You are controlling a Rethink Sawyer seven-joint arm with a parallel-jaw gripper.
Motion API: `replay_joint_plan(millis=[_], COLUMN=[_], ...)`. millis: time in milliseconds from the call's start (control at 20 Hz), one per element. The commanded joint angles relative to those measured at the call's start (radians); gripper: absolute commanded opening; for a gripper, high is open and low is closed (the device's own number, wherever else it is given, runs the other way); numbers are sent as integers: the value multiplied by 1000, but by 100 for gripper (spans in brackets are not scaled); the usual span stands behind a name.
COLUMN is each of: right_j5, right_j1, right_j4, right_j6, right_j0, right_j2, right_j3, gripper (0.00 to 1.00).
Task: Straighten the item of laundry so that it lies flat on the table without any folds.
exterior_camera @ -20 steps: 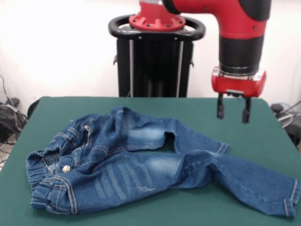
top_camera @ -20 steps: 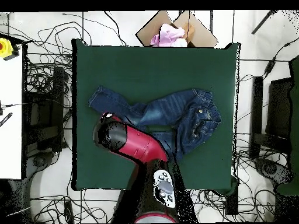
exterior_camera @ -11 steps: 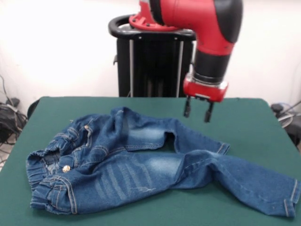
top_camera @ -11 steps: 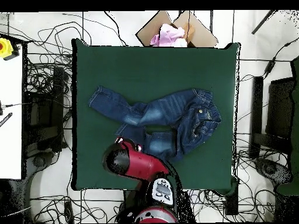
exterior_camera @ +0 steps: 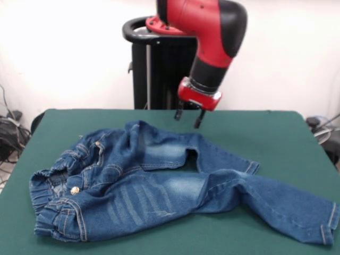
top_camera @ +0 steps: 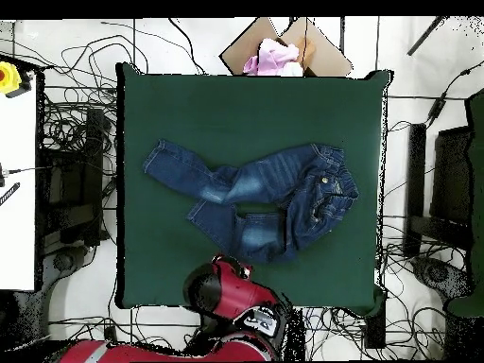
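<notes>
The item of laundry (exterior_camera: 149, 183), a small pair of faded blue jeans, lies rumpled on the green table (exterior_camera: 281, 135). Its bunched elastic waistband is at the left of the front view. One leg runs out to the near right corner. The other leg is bent, with its hem ending near mid-table. From overhead the jeans (top_camera: 269, 189) sit mid-table, the long leg reaching left. My gripper (exterior_camera: 188, 119) hangs open and empty over the far edge of the table, behind the jeans and not touching them. In the overhead view the red arm (top_camera: 227, 293) covers the gripper.
A cardboard box (top_camera: 284, 49) holding pink cloth sits beyond the table's top edge in the overhead view. Cables lie on the floor all round. A white bench (top_camera: 17, 170) stands at the left. The black pedestal (exterior_camera: 175, 74) rises behind the table.
The arm has swung left in the front view and drawn back toward the pedestal, off the jeans' legs. The gripper stays open. The jeans have not moved.
</notes>
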Motion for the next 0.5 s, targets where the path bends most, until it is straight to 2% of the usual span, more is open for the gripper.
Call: replay_joint_plan(millis=[50, 300, 400, 500], right_j5=[-256, -309, -267, -173], right_j1=[138, 51, -13, -90], right_j4=[-45, -105, -106, -96], right_j6=[256, 301, 302, 275], right_j0=[-83, -170, -195, -214], right_j2=[28, 150, 196, 234], right_j3=[-16, 34, 68, 100], gripper=[100, 100, 100, 100])
